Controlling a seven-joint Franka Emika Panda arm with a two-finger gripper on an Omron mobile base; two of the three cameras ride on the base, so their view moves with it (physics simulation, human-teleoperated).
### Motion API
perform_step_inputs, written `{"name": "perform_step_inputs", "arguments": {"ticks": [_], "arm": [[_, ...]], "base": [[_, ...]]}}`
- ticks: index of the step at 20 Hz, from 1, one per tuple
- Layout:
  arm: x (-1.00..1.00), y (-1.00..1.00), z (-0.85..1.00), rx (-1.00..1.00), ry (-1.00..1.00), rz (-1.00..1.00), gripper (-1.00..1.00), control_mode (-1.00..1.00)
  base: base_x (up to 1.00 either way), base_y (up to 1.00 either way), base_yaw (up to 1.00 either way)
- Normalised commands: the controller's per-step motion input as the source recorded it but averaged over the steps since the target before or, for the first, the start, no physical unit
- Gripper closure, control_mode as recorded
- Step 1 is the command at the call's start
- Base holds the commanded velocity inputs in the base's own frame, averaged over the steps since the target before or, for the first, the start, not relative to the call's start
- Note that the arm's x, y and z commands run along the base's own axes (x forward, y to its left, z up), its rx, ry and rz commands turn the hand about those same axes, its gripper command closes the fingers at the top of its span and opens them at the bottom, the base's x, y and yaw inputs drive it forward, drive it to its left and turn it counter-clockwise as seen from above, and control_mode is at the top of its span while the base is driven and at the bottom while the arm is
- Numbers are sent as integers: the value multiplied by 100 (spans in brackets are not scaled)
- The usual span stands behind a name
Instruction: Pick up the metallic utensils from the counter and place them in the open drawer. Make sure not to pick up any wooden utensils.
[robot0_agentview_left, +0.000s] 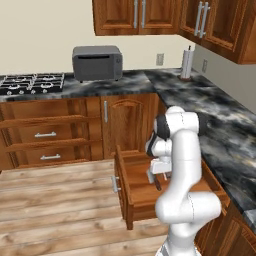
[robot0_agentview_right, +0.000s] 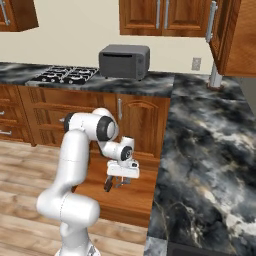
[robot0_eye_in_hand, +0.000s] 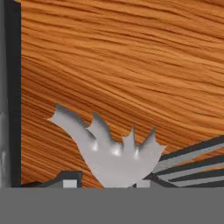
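1. Gripper (robot0_agentview_right: 115, 183) position first: you have it low over the open drawer (robot0_agentview_left: 137, 192), fingers pointing down at the wooden floor, because that is where the metal pieces belong.
2. Look at the hand view: silver fork (robot0_eye_in_hand: 111, 148) tines fan out just ahead of the fingertips, against the drawer's orange-brown wood grain. So this task piece is already inside the drawer space, near the bottom.
3. You cannot tell from these views whether the jaws grip the fork or have let it go; its handle runs back between the tips and the gap is hidden.
4. Judging by the placement, you are at the release step for this fork.
5. Mind the lift: if the fork is pinched, rising would drag it out.
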Motion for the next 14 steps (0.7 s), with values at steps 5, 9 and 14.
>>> {"name": "perform_step_inputs", "arguments": {"ticks": [5, 9, 14], "arm": [[-19, 0, 19, 0, 0, 0, -100, -100], [-25, 0, 45, 0, -3, 0, -100, -100], [-29, 0, 73, 0, -11, -1, -100, -100]], "base": [[0, 0, 0], [0, 0, 0], [0, 0, 0]]}}
